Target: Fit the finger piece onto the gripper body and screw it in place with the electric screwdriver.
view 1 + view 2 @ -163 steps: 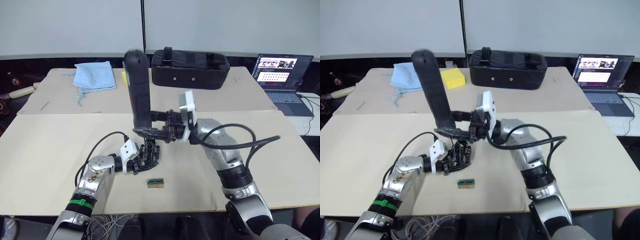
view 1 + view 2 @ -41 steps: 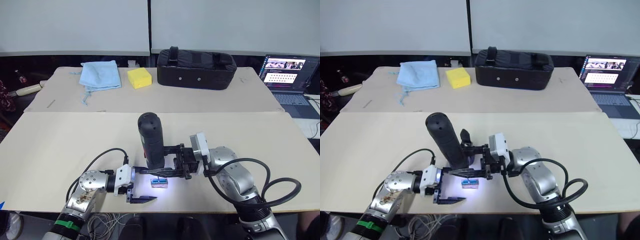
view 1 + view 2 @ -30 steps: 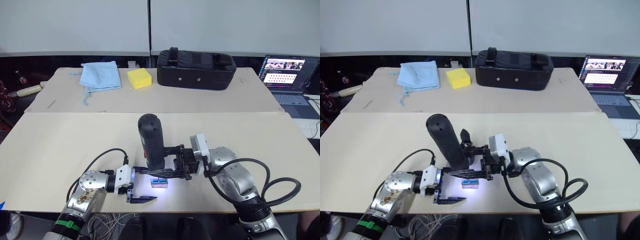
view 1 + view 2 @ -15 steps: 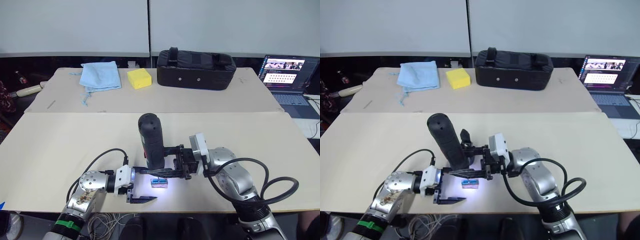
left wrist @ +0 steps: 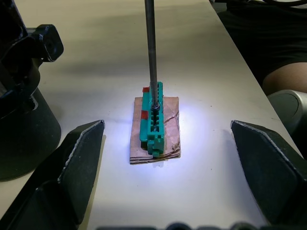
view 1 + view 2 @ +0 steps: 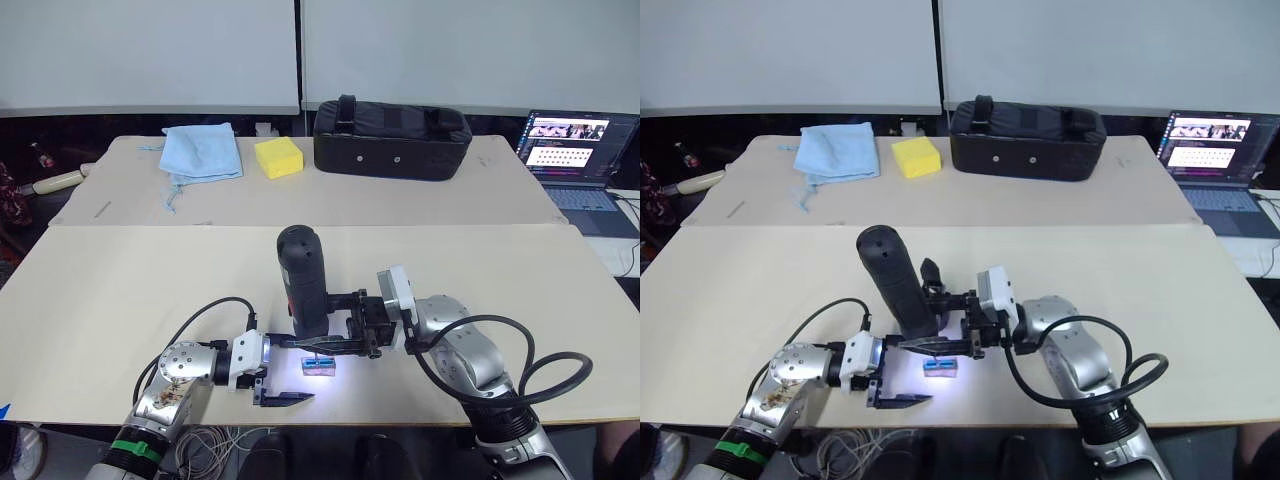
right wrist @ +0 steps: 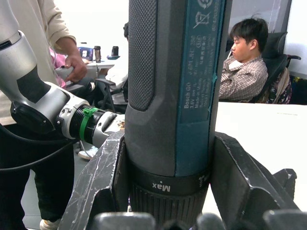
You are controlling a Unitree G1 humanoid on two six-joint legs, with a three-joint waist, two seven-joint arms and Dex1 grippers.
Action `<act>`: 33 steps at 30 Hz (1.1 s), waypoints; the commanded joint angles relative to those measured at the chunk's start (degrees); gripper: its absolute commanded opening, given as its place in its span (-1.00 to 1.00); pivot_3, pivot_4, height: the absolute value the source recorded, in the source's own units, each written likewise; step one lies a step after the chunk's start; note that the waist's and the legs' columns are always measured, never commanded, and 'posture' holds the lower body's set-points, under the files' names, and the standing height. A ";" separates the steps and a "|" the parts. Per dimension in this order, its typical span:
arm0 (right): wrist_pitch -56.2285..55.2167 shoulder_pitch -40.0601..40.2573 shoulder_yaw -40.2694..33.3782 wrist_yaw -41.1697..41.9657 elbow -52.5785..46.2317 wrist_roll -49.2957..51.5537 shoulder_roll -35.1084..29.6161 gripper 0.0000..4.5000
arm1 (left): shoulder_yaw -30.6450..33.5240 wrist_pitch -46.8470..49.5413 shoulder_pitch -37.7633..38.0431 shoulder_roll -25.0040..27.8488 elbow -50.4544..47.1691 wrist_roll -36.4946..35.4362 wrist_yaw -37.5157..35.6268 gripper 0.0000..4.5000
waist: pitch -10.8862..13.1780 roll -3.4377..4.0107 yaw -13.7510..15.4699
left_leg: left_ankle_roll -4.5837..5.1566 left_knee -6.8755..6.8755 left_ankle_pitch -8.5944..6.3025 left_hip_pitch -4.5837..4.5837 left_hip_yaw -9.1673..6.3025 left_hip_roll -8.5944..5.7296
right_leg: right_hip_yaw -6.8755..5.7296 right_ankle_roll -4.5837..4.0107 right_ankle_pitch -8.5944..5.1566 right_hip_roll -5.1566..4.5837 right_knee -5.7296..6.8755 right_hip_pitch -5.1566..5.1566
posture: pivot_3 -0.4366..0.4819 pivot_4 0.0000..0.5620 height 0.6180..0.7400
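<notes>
My right gripper (image 6: 322,343) is shut on the electric screwdriver (image 6: 303,285), holding it upright. Its thin bit (image 5: 151,52) reaches down into the green insert of a tiny brown-and-green box (image 5: 154,123), which is lit white. My left gripper (image 6: 276,383) rests open near the table's front edge, its fingers (image 5: 72,163) wide apart and facing the box. A black blocky unit (image 5: 24,96), the gripper body as far as I can tell, stands on the table just beyond the box, mostly hidden behind the screwdriver in the eye views. I cannot pick out the finger piece.
At the back of the table (image 6: 120,290) lie a blue cloth (image 6: 203,152), a yellow sponge (image 6: 279,155) and a large black padded bag (image 6: 392,138). A laptop (image 6: 575,150) sits at the far right. People (image 7: 247,62) are in the room behind.
Since 5.4 s ago the screwdriver has come down from above the gripper body to the small box. My left gripper has let go and now sits open near the front edge. The last second shows almost no motion.
</notes>
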 commanded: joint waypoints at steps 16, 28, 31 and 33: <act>0.36 -1.30 0.26 -0.34 -0.72 -0.84 -2.38 -0.14 | -3.00 1.33 1.43 -0.62 2.39 2.23 0.63 0.98 | -0.21 0.01 0.00 | -0.03 -0.01 -0.02 0.02 0.02 0.00 | 0.02 0.01 0.00 -0.01 -0.02 0.00 | -0.05 -0.47 1.00; 0.75 -1.93 0.09 -0.49 -1.72 1.32 -1.75 -0.14 | -2.35 1.29 0.85 -0.69 3.16 1.87 0.99 0.98 | -0.39 0.06 0.03 | -0.08 -0.01 -0.05 0.03 0.02 0.00 | 0.02 0.01 0.00 -0.02 -0.03 0.01 | -0.05 -0.47 1.00; 0.11 -2.46 -0.64 -0.40 -1.75 1.88 -1.51 -0.14 | -2.17 1.26 0.67 -0.89 2.97 1.61 1.10 0.98 | -0.39 0.05 0.04 | -0.08 -0.01 -0.05 0.03 0.02 0.00 | 0.02 0.01 0.00 -0.02 -0.03 0.00 | -0.05 -0.47 1.00; -0.35 -2.68 -1.20 -0.04 -1.82 2.53 -1.38 -0.14 | -1.97 1.10 0.65 -1.12 2.75 1.07 0.92 0.98 | -0.39 0.05 0.05 | -0.09 -0.01 -0.05 0.03 0.02 0.00 | 0.02 0.01 0.00 -0.03 -0.03 0.00 | -0.05 -0.47 1.00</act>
